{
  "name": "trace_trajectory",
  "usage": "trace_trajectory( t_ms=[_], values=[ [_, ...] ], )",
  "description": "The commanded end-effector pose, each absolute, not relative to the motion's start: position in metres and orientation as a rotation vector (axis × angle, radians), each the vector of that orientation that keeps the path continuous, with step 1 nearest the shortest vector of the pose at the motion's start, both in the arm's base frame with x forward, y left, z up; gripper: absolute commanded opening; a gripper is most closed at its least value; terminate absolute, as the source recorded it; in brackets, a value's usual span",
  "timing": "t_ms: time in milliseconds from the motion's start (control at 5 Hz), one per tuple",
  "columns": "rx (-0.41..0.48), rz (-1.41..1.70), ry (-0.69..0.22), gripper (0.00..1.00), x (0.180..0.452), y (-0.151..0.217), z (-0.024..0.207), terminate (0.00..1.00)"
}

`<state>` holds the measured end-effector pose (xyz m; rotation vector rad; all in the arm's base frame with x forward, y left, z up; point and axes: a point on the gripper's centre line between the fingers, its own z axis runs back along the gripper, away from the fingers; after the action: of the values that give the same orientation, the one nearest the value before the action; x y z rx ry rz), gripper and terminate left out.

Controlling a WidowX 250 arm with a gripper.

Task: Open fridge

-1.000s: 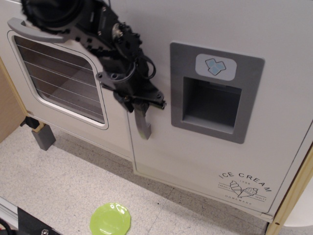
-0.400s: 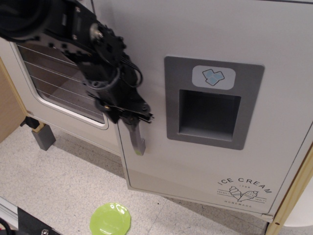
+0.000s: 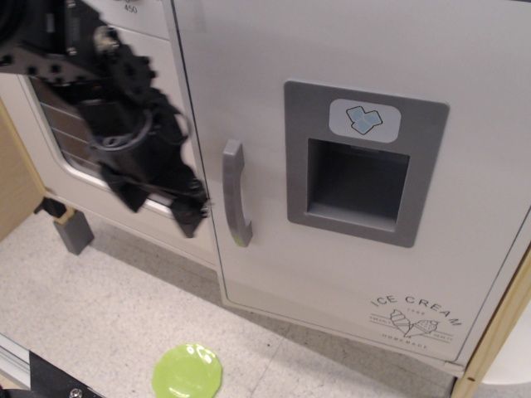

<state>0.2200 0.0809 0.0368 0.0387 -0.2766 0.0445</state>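
Fridge door point(image 3: 348, 166), a large white panel with a grey recessed dispenser point(image 3: 359, 162) and an ice cream logo point(image 3: 412, 315) near its lower right corner, is being shown filling the right side of the view. Its vertical grey handle point(image 3: 235, 192) is being left free, with nothing gripping it. A black gripper point(image 3: 187, 211) is being held just left of the handle, apart from it, in front of the oven door point(image 3: 99, 149); whether its jaws are spread or closed cannot be told, since they are being hidden by the arm's dark body. The door is judged to be barely ajar or closed, so it risks being left unopened if the handle is not caught again. A green plate point(image 3: 187, 372) is lying on the floor below.
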Motion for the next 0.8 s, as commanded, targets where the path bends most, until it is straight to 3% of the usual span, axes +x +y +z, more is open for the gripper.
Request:
trace_trajectory(
  t_ms=[0,200,600],
  values=[
    [0.089,0.391,-0.305,1.0,0.256,0.162,0.049,0.0],
    [0.085,0.546,-0.272,1.0,0.269,0.182,0.058,0.0],
    [-0.017,0.635,-0.234,1.0,0.275,0.155,0.054,0.0]
  ],
)
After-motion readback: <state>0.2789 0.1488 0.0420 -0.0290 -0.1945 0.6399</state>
